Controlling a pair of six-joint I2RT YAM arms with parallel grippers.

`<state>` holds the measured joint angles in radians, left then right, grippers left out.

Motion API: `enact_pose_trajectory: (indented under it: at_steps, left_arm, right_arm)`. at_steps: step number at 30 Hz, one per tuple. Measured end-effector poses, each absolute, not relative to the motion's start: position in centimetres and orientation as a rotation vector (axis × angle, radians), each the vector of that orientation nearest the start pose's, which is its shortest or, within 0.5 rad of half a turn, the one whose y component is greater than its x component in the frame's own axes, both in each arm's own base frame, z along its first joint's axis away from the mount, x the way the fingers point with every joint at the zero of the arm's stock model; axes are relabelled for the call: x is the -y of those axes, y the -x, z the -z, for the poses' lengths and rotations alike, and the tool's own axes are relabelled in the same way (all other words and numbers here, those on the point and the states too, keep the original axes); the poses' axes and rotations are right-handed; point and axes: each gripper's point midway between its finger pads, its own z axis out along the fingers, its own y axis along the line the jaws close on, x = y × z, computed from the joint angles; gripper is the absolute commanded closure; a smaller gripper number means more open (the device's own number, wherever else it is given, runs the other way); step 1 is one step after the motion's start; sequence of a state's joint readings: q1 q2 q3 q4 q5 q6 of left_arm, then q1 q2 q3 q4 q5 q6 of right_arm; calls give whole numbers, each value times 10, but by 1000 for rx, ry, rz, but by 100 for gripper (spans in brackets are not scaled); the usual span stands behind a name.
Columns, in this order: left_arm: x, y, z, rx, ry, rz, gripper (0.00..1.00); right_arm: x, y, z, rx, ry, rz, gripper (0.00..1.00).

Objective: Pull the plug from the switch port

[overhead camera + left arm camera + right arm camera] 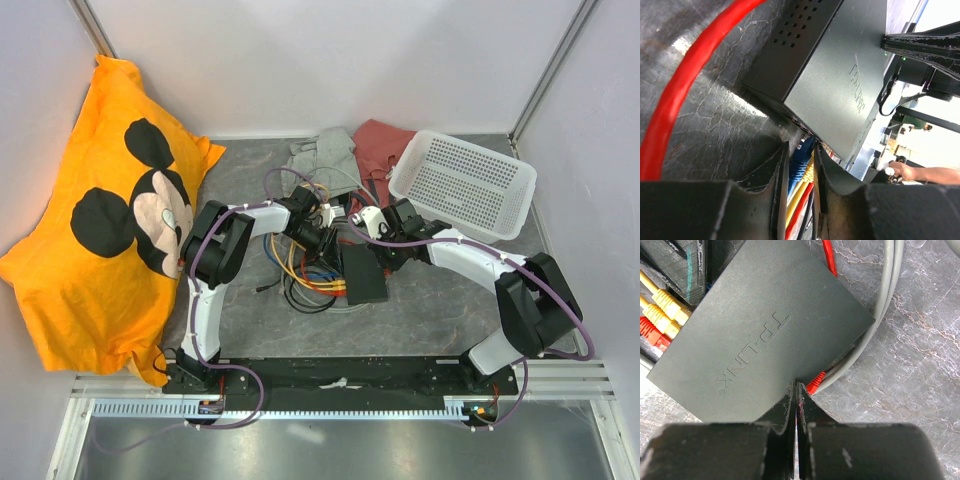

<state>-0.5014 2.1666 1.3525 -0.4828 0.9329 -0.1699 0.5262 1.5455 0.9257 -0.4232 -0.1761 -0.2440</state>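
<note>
Left wrist alone shows left tool [801, 148] clamping blue plug [799, 172]; right tool [796, 386] closed at switch [760, 325] edge

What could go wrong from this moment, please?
1. The left gripper holds the blue plug very near yellow plugs; it may drag those too.
2. The right gripper, shut, meets only the switch at its edge, so the switch may slide with the pull.
</note>
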Motion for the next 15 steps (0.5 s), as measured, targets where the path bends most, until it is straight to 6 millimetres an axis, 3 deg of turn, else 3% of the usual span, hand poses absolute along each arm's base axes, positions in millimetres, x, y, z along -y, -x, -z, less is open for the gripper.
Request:
enact_pose_trajectory:
  at_steps: [15]
  left_arm:
    - [310, -271, -16, -2773, -665, 1406, 98]
  right_arm:
    - [-188, -282, -49, -2409, 1044, -330, 100]
